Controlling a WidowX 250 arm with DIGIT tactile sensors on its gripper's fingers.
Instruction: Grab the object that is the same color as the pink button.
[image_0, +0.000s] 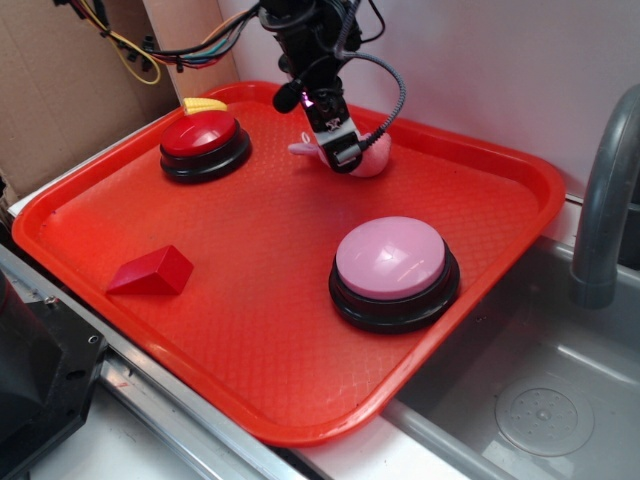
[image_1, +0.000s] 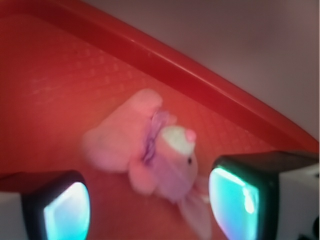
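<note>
Between open tool (image_1: 150, 205) pads: one plush toy (image_1: 150, 150)

Far wall (image_0: 480, 60): plain white, evenly lit, behind my workspace.
Far left: brown cardboard panel (image_0: 60, 80).
Right, near: grey sink basin (image_0: 540, 400) with round drain.
Right: grey faucet (image_0: 605, 190), curved.

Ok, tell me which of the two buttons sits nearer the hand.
The red button at the tray's back left, beside the yellow piece. The larger pink button sits farther forward. The hand hangs over the pink plush toy.
</note>
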